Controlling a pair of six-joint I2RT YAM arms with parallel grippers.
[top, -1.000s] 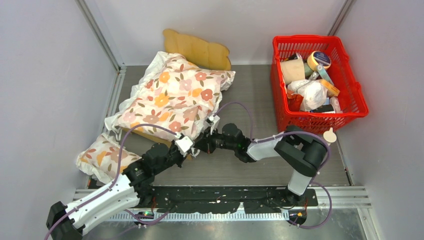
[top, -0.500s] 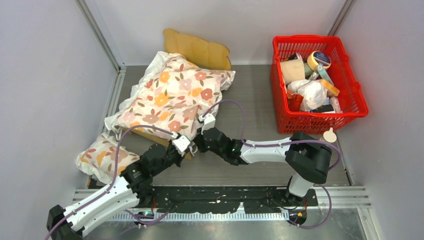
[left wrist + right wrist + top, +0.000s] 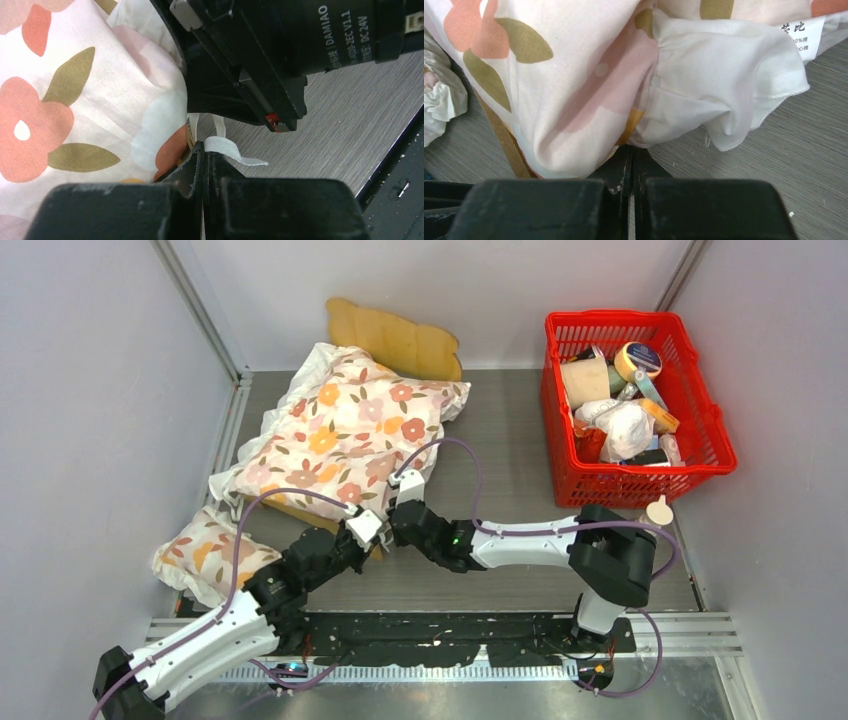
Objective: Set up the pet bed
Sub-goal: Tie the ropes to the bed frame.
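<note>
1. Pet bed (image 3: 395, 340): light wood, on the far-left part of the counter (image 3: 505, 435), scalloped headboard at the back wall; sleeping surface hidden beneath item 2
2. Floral cushion (image 3: 345, 435): white, frilled, lying over the bed frame; printed care label (image 3: 796, 32) at its near corner
3. Small floral pillow (image 3: 200, 555): on the counter, near left, just beside the foot of the bed
4. Red basket (image 3: 640, 400): far right, well apart from the bed, filled with assorted items
5. Left claw (image 3: 204, 150): fingers pressed together at the cushion's near corner; a white tab (image 3: 222, 147) lies at the tips, possibly nipped, view unclear
6. Right claw (image 3: 631, 150): fingers pressed together, tips against the underside of the cushion's frilled corner, just beside the left claw
</note>
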